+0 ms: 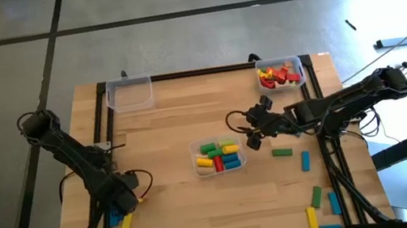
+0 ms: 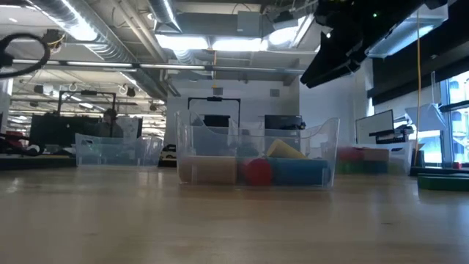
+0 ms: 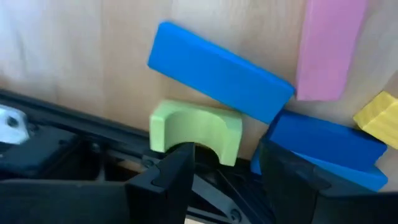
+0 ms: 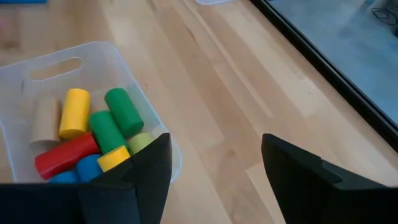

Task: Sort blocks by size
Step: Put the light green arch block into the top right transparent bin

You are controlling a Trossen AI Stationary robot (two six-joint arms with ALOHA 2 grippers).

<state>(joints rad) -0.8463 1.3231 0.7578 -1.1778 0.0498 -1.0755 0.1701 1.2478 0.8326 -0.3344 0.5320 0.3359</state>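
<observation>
Right gripper (image 1: 251,133), jaws released, hovers at three o'clock of the centre bin (image 1: 218,155); left gripper (image 3: 221,180), jaws released, over a green arch (image 3: 196,129) on the worktop (image 1: 165,128).

table (image 1: 177,208) | three clear bins (image 1: 219,157) | loose blocks (image 1: 306,161)
</observation>
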